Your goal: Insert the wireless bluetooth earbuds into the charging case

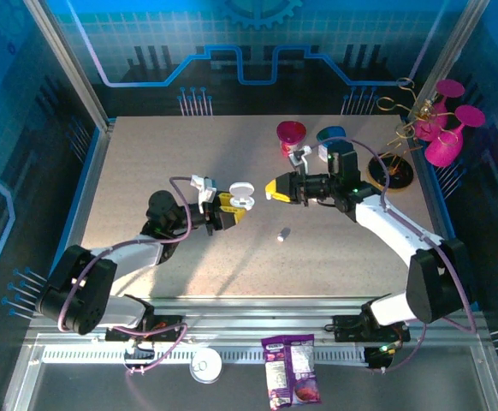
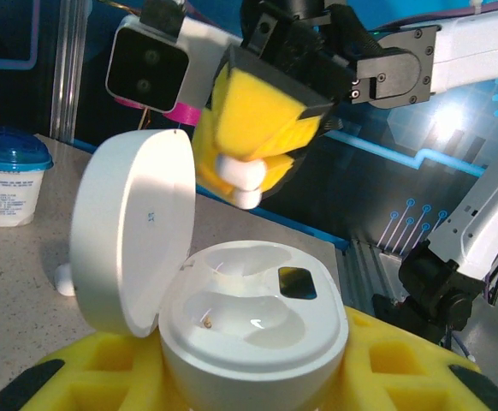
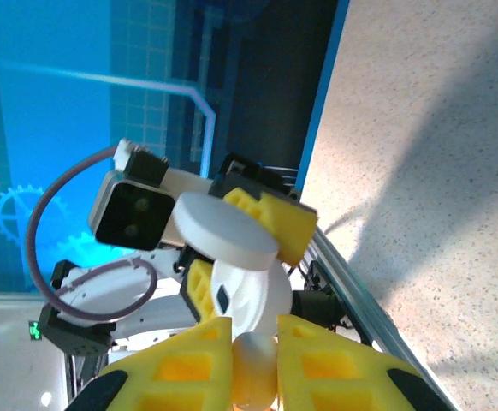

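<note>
Now at the insertion step itself. Gripping the charging case (image 2: 253, 330) with the left tool (image 1: 230, 211), yellow pads pressed against its lower shell, lid (image 2: 129, 235) swung open and tipped back, both sockets bare and facing up. Pinching one earbud (image 2: 239, 178) in the right tool (image 2: 262, 128), pads closed tight on it, white tip poking out below, hovering just to the right of the case, not yet touching. Confirmed from the right wrist: earbud squeezed between the pads, open case straight ahead. Leaving a second earbud (image 1: 281, 234) loose on the table (image 1: 146, 163), near both tools.

Judging by the bare sockets, nothing seated so far.

Next: lower the right tool a little, line the earbud up with a socket, keep clear of the raised lid, press down gently until seated, then part the pads. Hold the case steady and level meanwhile. Probably fiddly: small, smooth plastic, easy to tilt or to drop beside the socket.
</note>
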Action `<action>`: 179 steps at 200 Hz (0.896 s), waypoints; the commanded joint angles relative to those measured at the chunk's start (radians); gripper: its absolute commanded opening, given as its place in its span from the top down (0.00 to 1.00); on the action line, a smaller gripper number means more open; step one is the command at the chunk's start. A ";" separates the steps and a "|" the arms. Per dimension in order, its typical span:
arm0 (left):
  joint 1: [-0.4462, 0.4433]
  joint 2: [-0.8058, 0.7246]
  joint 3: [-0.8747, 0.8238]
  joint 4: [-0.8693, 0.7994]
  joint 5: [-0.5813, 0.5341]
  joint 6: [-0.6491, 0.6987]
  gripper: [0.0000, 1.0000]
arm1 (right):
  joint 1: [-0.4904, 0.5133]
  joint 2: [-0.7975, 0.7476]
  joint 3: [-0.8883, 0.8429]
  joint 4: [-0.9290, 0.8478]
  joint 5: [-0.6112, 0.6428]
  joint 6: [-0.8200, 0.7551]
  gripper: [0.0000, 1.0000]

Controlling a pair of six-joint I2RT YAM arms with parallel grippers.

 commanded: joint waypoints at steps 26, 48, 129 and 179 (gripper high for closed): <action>0.009 0.001 0.042 0.041 0.027 -0.027 0.75 | 0.061 -0.019 0.067 -0.011 -0.035 -0.100 0.86; 0.009 -0.001 0.041 0.043 0.035 -0.035 0.75 | 0.082 -0.010 0.087 -0.024 -0.021 -0.129 0.86; 0.009 -0.012 0.037 0.059 0.047 -0.059 0.74 | 0.137 0.021 0.148 -0.099 0.053 -0.241 0.85; 0.009 -0.022 0.034 0.071 0.060 -0.075 0.74 | 0.161 0.044 0.188 -0.202 0.110 -0.325 0.85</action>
